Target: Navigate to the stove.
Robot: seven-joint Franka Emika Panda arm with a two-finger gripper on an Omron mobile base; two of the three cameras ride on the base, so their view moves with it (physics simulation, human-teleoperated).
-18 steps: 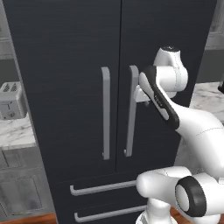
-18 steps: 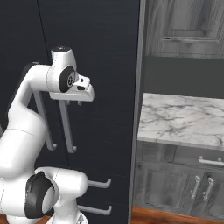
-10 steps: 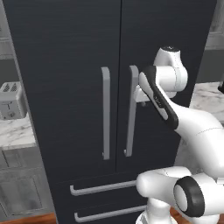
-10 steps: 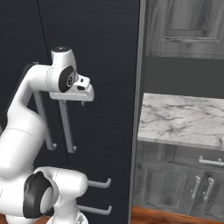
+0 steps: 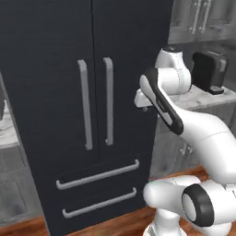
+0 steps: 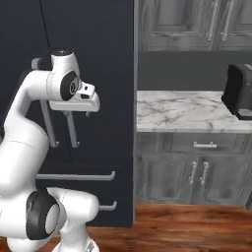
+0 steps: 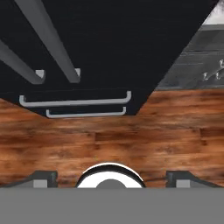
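The arm folds up at centre frame, its hand (image 6: 76, 104) pointing down before the black fridge (image 5: 69, 92), fingers apart and holding nothing. A marble counter (image 6: 182, 110) at right carries a dark appliance (image 6: 238, 91); I cannot tell where the stove is.

I'm facing a tall black fridge (image 5: 92, 115) with two doors, a pair of upright grey handles (image 5: 95, 103) side by side, and two drawers below with long bar pulls (image 5: 97, 175). To its right I see a marble counter (image 6: 182, 110) over grey wood cabinets (image 6: 192, 172) with small metal pulls, and more grey cabinets (image 6: 197, 22) above with a dark wall strip between. A black appliance (image 6: 239, 93) sits on the counter at the right edge. The floor (image 7: 109, 140) is reddish-brown wood planks, running up to the fridge's base. To the fridge's left I make out a sliver of another marble counter (image 5: 7, 131).
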